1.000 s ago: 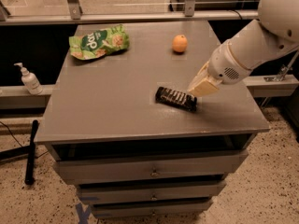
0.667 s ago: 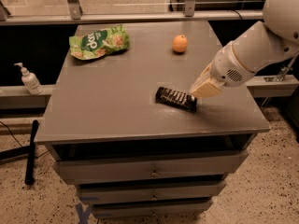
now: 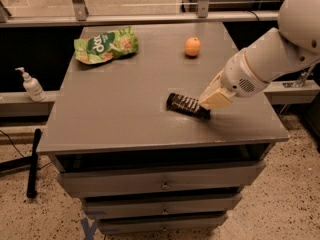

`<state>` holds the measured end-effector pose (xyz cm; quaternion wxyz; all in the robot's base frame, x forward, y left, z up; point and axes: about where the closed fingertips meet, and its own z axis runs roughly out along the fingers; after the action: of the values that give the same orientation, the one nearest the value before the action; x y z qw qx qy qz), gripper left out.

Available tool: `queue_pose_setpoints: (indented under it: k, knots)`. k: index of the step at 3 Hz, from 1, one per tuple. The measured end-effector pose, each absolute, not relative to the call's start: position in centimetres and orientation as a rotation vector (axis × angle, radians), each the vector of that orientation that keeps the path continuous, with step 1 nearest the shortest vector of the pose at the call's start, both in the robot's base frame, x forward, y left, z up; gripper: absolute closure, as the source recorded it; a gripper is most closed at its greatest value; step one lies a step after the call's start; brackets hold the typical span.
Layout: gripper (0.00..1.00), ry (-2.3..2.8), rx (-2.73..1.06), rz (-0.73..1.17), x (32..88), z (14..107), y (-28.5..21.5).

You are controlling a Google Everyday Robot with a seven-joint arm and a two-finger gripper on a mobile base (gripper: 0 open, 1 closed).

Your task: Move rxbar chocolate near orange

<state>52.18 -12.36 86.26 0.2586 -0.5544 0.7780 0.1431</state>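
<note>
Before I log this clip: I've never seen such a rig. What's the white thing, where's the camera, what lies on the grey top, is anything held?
The white thing is a robot's one arm, reaching in from the right. A single camera looks down on a grey drawer cabinet from its front. The arm ends in a gripper, low at the right end of the rxbar chocolate, a black bar lying flat on the top. It is not gripping the bar. Farther back lie an orange and, to the left, a green snack bag.
</note>
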Motion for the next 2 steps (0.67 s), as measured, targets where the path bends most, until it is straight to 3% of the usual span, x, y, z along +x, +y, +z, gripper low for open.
queue_pose_setpoints:
  k: [1, 2]
  knots:
    - [0.15, 2.100, -1.499, 0.390, 52.23, 86.21, -12.21]
    - [0.00, 2.093, -1.494, 0.398, 52.59, 85.89, -11.99]
